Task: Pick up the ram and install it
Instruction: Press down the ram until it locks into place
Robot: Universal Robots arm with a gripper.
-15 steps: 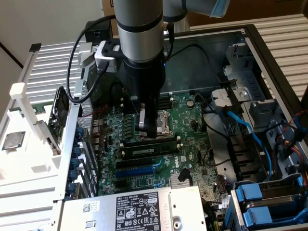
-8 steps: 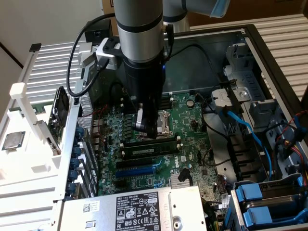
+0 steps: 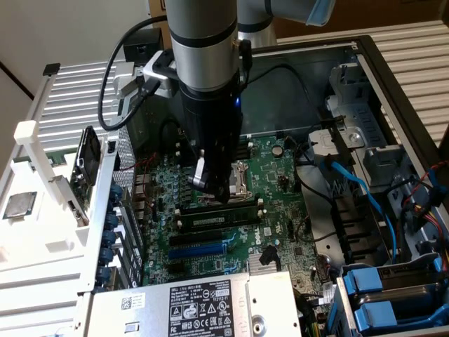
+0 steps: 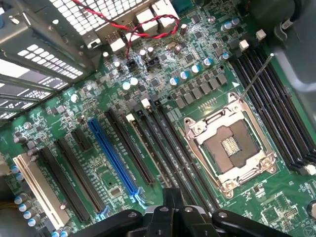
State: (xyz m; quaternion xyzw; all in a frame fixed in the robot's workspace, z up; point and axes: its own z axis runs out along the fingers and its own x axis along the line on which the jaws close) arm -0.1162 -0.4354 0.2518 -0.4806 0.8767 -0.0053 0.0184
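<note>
Fingers (image 3: 210,188) closed, nothing gripped, just above the ram (image 3: 214,217) already lying in its slot. Risk: uneven push leaves one end unseated.

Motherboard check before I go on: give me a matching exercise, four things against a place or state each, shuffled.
Things:
1. silver square processor socket
2. long blue plastic expansion slot
3. twisted red and black wire
4. black gripper

Places or states:
A. shut, just above the board, close to the long green ram stick that lies along the black slots
B. no chip in it, contacts bare
C. between long black slots
D. running beside the perforated metal grille

Pairs: 1-B, 2-C, 3-D, 4-A
</note>
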